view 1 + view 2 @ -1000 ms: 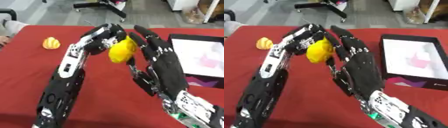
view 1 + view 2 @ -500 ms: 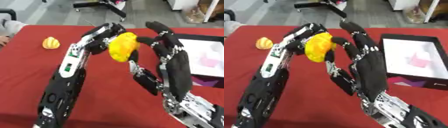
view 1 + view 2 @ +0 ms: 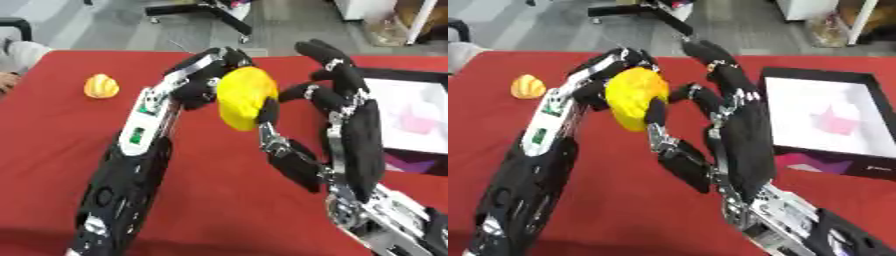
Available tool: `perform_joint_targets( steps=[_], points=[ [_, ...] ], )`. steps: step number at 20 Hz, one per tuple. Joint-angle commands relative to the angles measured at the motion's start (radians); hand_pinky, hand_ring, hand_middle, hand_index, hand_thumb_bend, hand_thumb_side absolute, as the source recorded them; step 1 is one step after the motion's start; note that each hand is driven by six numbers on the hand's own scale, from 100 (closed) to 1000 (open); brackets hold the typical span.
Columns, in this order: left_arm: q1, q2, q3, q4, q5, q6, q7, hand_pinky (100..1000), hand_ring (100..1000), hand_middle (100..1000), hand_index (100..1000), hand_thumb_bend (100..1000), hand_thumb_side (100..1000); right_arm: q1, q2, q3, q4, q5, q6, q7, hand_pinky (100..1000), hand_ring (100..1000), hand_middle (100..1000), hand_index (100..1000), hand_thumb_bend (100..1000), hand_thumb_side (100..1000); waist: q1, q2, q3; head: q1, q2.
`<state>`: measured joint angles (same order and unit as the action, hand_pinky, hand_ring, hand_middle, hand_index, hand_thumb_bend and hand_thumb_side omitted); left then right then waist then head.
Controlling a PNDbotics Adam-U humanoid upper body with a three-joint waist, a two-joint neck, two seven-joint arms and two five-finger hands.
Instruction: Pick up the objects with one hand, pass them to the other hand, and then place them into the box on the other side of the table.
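A yellow fruit-shaped object point(image 3: 246, 98) is held above the middle of the red bench point(image 3: 210, 190), between both hands. The left robot hand point(image 3: 203, 79) is curled round its left and far side, grasping it. The right robot hand point(image 3: 730, 107) is set against its right side, thumb laid on the yellow surface, fingers partly bent and spread, not closed round it. A small orange object point(image 3: 101, 86) lies on the bench at far left. A black box point(image 3: 861, 80) with a white inside and a pink item point(image 3: 834, 120) sits at the right edge.
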<state>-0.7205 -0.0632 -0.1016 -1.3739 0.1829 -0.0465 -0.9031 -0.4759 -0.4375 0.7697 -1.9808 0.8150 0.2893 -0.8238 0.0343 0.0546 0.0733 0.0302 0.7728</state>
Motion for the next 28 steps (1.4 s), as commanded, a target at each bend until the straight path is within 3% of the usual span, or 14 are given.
perform_joint_targets(
  steps=[1,6,8,9,11,12,14,18,19,20,21,23,28],
  points=[
    [-0.024,-0.004,-0.008,-0.01,-0.002,-0.003,-0.004,563,324,197,312,100,452,-0.013,-0.007,-0.014,-0.019,-0.008,0.078,-0.083,574,838,770,388,100,470,-0.002,-0.007,-0.002,0.0,-0.003],
    [-0.024,-0.006,-0.012,-0.012,0.001,-0.003,-0.004,566,326,198,314,100,453,-0.012,-0.006,-0.012,-0.019,-0.006,0.08,-0.082,574,839,766,373,100,470,-0.001,-0.007,-0.003,-0.001,-0.003],
    [-0.025,-0.006,-0.012,-0.013,0.002,-0.003,-0.004,567,327,199,315,100,455,-0.011,-0.005,-0.011,-0.019,-0.005,0.082,-0.081,574,842,769,425,100,428,-0.001,-0.006,-0.003,-0.001,-0.003],
    [-0.025,-0.006,-0.012,-0.013,0.002,-0.003,-0.004,567,327,199,315,100,455,-0.01,-0.006,-0.01,-0.019,-0.004,0.084,-0.077,576,842,771,441,100,369,-0.001,-0.006,-0.004,-0.001,-0.003],
    [-0.026,-0.006,-0.012,-0.013,0.003,-0.004,-0.004,568,327,199,315,100,456,-0.009,-0.006,-0.007,-0.019,0.002,0.089,-0.066,580,842,774,453,100,147,-0.001,-0.007,-0.004,-0.001,-0.003],
    [-0.027,-0.005,-0.012,-0.013,0.004,-0.004,-0.004,568,327,199,316,100,456,-0.008,-0.006,-0.007,-0.019,0.009,0.091,-0.056,585,839,778,462,100,100,-0.001,-0.007,-0.003,-0.001,-0.003],
    [-0.029,-0.004,-0.014,-0.011,0.005,-0.005,-0.004,568,328,199,316,100,454,-0.006,-0.005,-0.007,-0.019,0.032,0.095,-0.031,592,836,782,476,100,100,-0.001,-0.007,-0.003,-0.001,-0.003],
    [-0.033,-0.002,-0.018,-0.006,0.004,-0.01,-0.004,569,328,199,317,100,451,0.004,-0.002,-0.02,-0.019,0.126,0.105,0.047,629,818,811,657,100,100,-0.001,-0.007,-0.003,0.001,-0.003],
    [-0.034,-0.002,-0.019,-0.006,0.004,-0.011,-0.004,570,328,200,317,100,452,0.008,0.0,-0.023,-0.019,0.15,0.107,0.067,646,813,825,756,100,100,-0.001,-0.007,-0.003,0.002,-0.003],
    [-0.034,-0.002,-0.018,-0.005,0.005,-0.012,-0.004,570,329,200,317,100,452,0.011,0.001,-0.025,-0.019,0.174,0.108,0.088,648,813,827,771,100,100,-0.001,-0.007,-0.003,0.002,-0.003],
    [-0.035,-0.001,-0.018,-0.005,0.005,-0.012,-0.004,570,329,200,317,100,452,0.013,0.003,-0.027,-0.019,0.195,0.108,0.11,664,810,843,869,128,100,0.0,-0.006,-0.003,0.003,-0.003],
    [-0.037,-0.001,-0.018,-0.004,0.006,-0.013,-0.004,571,329,200,317,100,453,0.016,0.006,-0.03,-0.019,0.23,0.109,0.153,677,810,857,942,183,100,0.0,-0.006,-0.003,0.003,-0.003],
    [-0.036,-0.003,-0.016,-0.005,0.007,-0.012,-0.004,571,330,200,318,100,456,0.018,0.013,-0.033,-0.019,0.277,0.113,0.227,694,813,881,1000,281,100,0.0,-0.006,-0.004,0.002,-0.003]
  ],
)
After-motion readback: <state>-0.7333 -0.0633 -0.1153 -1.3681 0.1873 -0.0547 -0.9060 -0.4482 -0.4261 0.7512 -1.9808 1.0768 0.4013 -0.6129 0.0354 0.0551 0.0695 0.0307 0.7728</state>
